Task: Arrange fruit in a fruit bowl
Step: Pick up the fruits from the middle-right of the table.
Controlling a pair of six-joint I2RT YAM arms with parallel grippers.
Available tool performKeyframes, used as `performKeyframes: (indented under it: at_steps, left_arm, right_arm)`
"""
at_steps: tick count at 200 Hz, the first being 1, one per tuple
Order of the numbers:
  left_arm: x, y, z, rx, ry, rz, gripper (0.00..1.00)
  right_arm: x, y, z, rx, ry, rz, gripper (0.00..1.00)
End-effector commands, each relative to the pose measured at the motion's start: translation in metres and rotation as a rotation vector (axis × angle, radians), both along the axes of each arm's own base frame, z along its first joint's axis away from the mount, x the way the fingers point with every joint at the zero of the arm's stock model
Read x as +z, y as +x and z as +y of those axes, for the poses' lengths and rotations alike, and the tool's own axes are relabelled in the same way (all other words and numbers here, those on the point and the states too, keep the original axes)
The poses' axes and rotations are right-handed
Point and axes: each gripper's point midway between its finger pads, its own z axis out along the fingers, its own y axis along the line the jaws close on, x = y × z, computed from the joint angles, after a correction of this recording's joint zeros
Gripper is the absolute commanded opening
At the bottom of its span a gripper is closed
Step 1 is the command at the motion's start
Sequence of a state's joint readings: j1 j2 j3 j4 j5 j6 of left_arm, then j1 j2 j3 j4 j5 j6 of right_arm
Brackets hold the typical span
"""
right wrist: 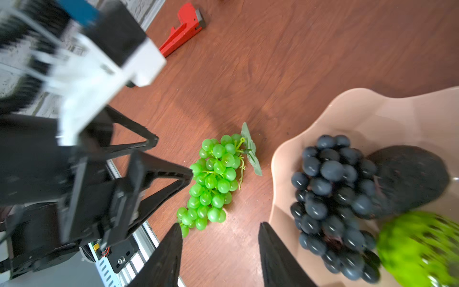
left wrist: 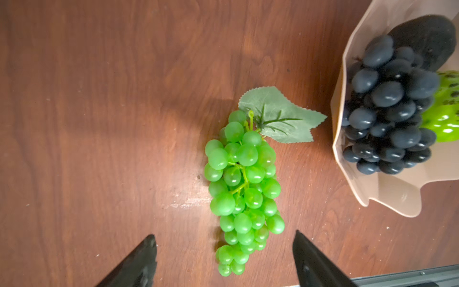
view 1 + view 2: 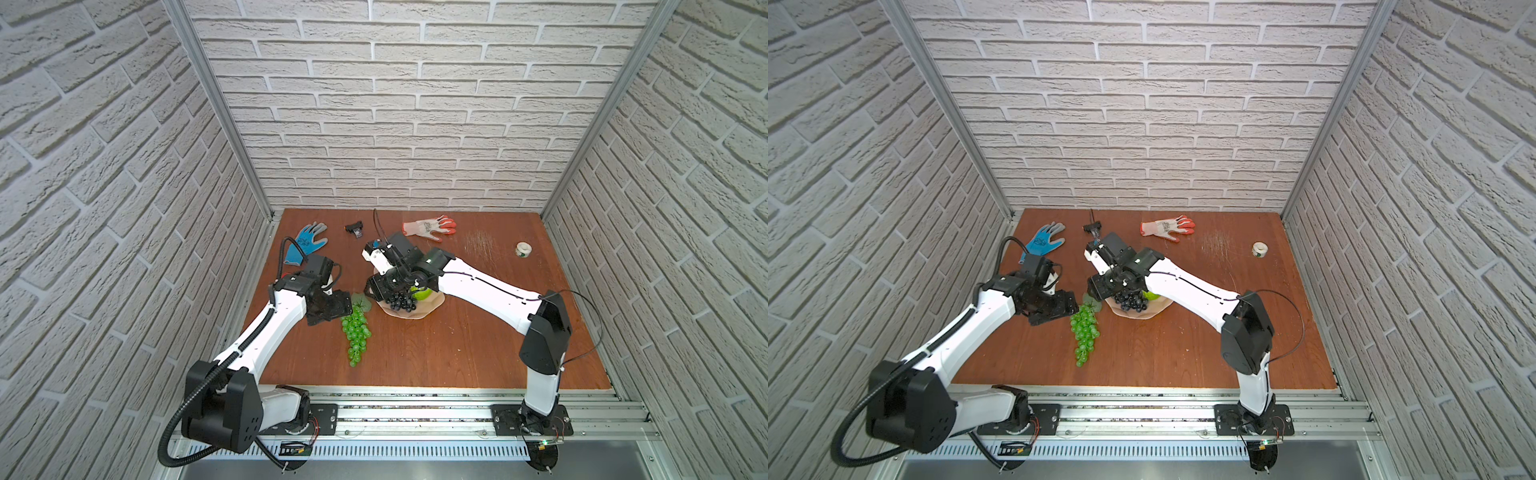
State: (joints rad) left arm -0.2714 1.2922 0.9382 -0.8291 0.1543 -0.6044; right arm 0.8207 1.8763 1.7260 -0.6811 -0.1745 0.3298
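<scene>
The translucent green grape bunch point(image 3: 356, 332) point(image 3: 1086, 328) point(image 2: 244, 188) point(image 1: 213, 181) lies on the wooden table with its leaf pointing towards the fruit bowl. My left gripper point(image 2: 224, 236) point(image 1: 173, 154) point(image 3: 338, 309) hovers over the bunch's left side, open, nothing between its fingers. The pale peach fruit bowl point(image 3: 432, 305) point(image 3: 1158, 309) point(image 2: 387, 196) point(image 1: 372, 119) holds the dark grape bunch point(image 3: 401, 302) point(image 2: 387, 111) point(image 1: 330, 198), a dark bumpy avocado-like piece point(image 2: 427, 37) point(image 1: 412, 181) and a bright green round fruit point(image 3: 423, 294) point(image 1: 417, 248). My right gripper point(image 1: 219, 224) point(image 3: 374, 293) hangs open and empty above the bowl's left rim.
A blue glove point(image 3: 309, 243) lies at the back left and a white-orange glove point(image 3: 430, 227) at the back middle. A small black part point(image 3: 354, 230) sits between them, a tape roll point(image 3: 523, 249) at the right. A red tool point(image 1: 183, 27) lies behind the left arm.
</scene>
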Motion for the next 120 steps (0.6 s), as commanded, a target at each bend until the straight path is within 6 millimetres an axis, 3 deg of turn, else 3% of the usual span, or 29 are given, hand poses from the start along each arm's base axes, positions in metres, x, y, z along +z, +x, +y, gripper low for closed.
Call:
performKeyframes:
  at_steps: [1,83,120]
  left_arm:
    - [-0.013,0.007,-0.004,0.023,0.004,0.003,0.87]
    - [-0.056,0.031,-0.014,0.017,0.015,0.065,0.87]
    - [-0.063,0.043,-0.029,0.01,-0.052,0.049,0.84]
  right_arm:
    - [-0.003,0.011,-0.009,-0.038,-0.005,-0.047,0.52]
    - [-0.019,0.001,-0.013,-0.036,-0.015,-0.004,0.52]
    - [-0.023,-0.001,-0.018,-0.037,-0.03,-0.001,0.52]
